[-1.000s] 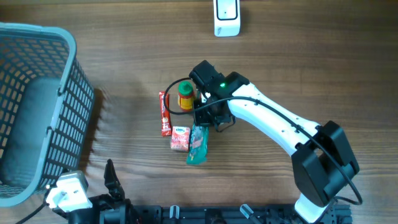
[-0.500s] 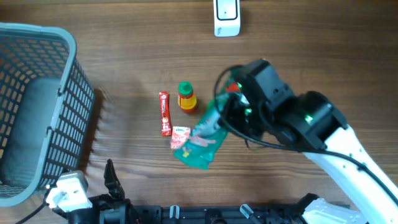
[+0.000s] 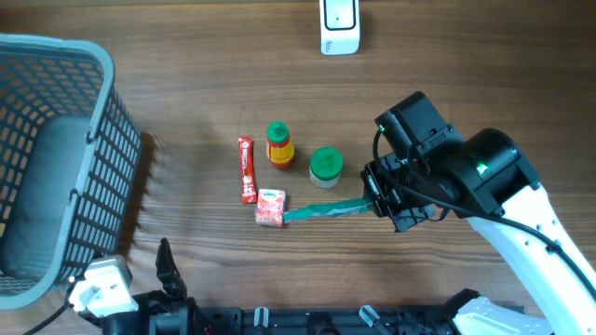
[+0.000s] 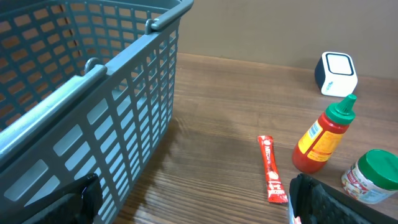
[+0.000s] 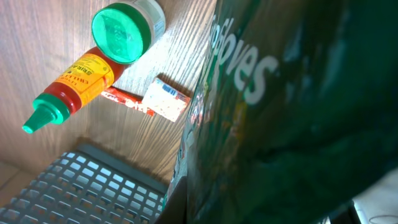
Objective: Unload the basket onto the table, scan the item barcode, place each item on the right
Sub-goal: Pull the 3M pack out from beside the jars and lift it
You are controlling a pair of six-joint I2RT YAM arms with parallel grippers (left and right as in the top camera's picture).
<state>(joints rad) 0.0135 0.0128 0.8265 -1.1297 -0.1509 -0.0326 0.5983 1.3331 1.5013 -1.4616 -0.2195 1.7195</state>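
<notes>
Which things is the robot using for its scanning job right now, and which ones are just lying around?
In the job: green packet, held in the shut right gripper; white scanner.

Just lying about: sauce bottle, green-lidded jar, red stick packet, small pink box, grey basket.

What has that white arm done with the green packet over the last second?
The right claw, shut on the green glove packet, lifted it and carried it rightward, turning it edge-on. A green-lidded jar now shows where it was hidden. The red stick sachet, yellow sauce bottle, small pink box, grey basket and white scanner stayed put.
</notes>
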